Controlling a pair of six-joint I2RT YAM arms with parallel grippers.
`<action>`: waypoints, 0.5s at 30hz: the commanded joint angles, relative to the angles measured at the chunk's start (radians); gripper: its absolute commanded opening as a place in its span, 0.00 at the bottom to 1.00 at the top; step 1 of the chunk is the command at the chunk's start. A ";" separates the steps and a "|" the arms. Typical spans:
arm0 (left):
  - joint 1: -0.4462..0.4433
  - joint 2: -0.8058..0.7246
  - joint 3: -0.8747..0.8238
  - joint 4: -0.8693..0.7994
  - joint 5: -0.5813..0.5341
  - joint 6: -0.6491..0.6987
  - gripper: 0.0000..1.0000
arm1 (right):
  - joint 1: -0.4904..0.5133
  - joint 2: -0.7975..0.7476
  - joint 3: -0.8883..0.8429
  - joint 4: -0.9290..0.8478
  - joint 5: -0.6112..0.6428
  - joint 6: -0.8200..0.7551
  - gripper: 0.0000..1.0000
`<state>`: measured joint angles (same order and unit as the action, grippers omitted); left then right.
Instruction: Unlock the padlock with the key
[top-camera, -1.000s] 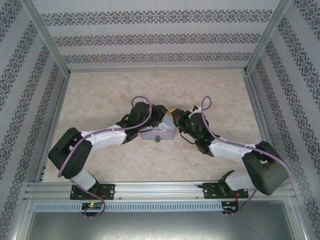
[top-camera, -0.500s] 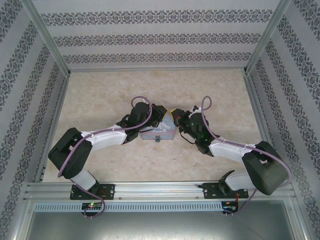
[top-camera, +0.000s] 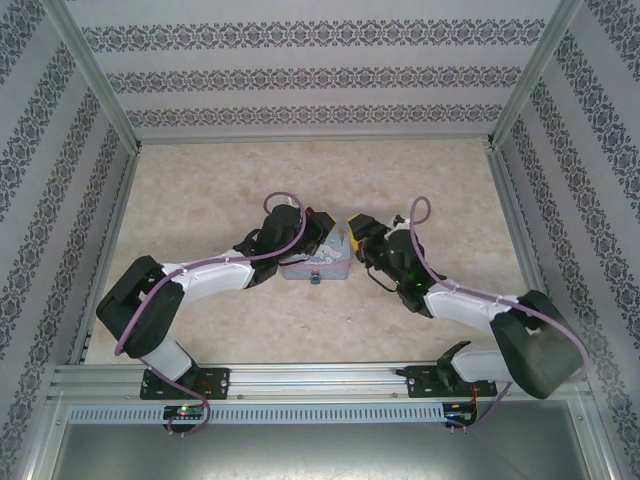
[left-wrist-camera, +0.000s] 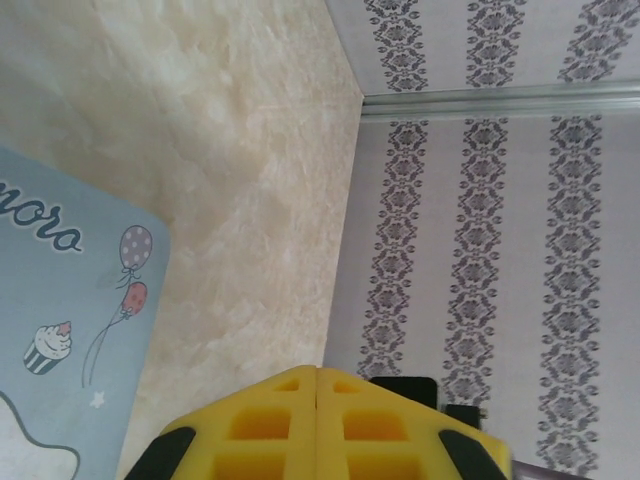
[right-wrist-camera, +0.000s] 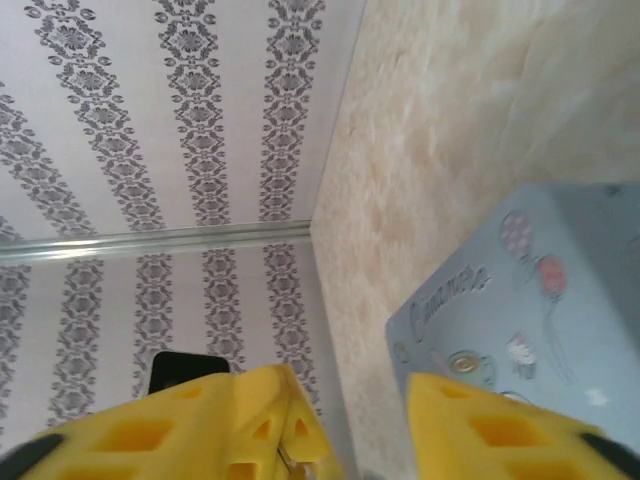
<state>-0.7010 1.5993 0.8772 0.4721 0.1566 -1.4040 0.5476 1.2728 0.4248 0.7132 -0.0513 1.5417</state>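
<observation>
The tiny teal padlock (top-camera: 315, 279) hangs at the near edge of the pale blue cartoon tin (top-camera: 318, 262). Above the tin's far right corner my two grippers meet. My left gripper (left-wrist-camera: 317, 372) has its yellow fingers pressed flat together. From the right wrist view a thin dark metal sliver, the key (right-wrist-camera: 291, 462), shows in their seam. My right gripper (right-wrist-camera: 345, 400) is open, with its fingers on either side of the left gripper's tips. The tin's lid (right-wrist-camera: 530, 300) lies just past its right finger.
The tin's corner (left-wrist-camera: 60, 300) lies right of my left gripper. Patterned walls (top-camera: 320, 80) and metal posts (top-camera: 95, 75) enclose the beige table (top-camera: 230, 180) on three sides. Both arms bend inward over the table's middle.
My right gripper has opened and moved slightly right. My left gripper has closed the last bit. Tin and padlock have not moved.
</observation>
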 joint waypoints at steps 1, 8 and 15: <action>0.003 -0.062 0.049 -0.075 0.020 0.190 0.00 | -0.073 -0.120 -0.030 -0.102 -0.034 -0.067 0.59; 0.082 -0.080 0.047 0.021 0.221 0.381 0.00 | -0.222 -0.269 -0.004 -0.235 -0.238 -0.249 0.65; 0.161 -0.049 0.006 0.240 0.354 0.349 0.00 | -0.246 -0.215 0.097 -0.168 -0.458 -0.379 0.61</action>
<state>-0.5606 1.5391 0.8989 0.5716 0.4213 -1.0798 0.3035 1.0477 0.4561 0.5152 -0.3725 1.2655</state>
